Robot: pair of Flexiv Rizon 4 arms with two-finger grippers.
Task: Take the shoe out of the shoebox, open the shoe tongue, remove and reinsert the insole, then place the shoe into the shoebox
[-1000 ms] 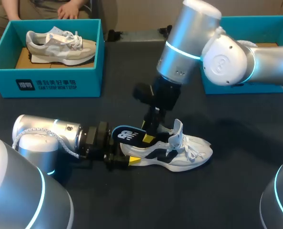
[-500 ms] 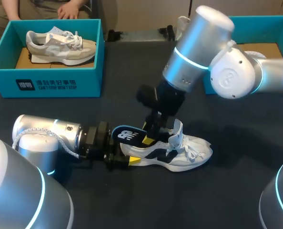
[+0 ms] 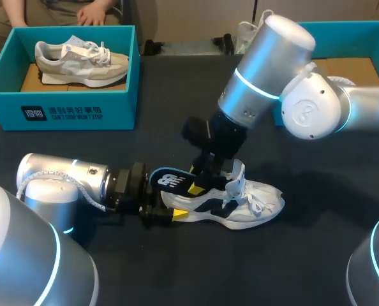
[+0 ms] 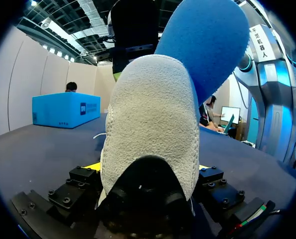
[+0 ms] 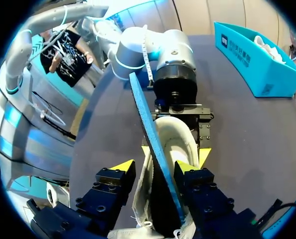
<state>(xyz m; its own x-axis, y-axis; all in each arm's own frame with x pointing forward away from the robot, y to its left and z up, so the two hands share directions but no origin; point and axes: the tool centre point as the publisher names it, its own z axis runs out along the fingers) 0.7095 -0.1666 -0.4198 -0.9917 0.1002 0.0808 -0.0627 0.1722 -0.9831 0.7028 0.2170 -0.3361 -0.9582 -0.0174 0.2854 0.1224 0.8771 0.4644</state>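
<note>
Blue insole stands in the white shoe. Left gripper clamps its heel, while right gripper gapes astride the insole.

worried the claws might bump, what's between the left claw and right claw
The heel of the shoe and the blue insole standing out of it. The left claw grips the heel; the right claw straddles the insole. Right wrist view shows it.

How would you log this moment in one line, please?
Left end effector: shut on shoe | right end effector: at insole | insole: partly in shoe
</note>
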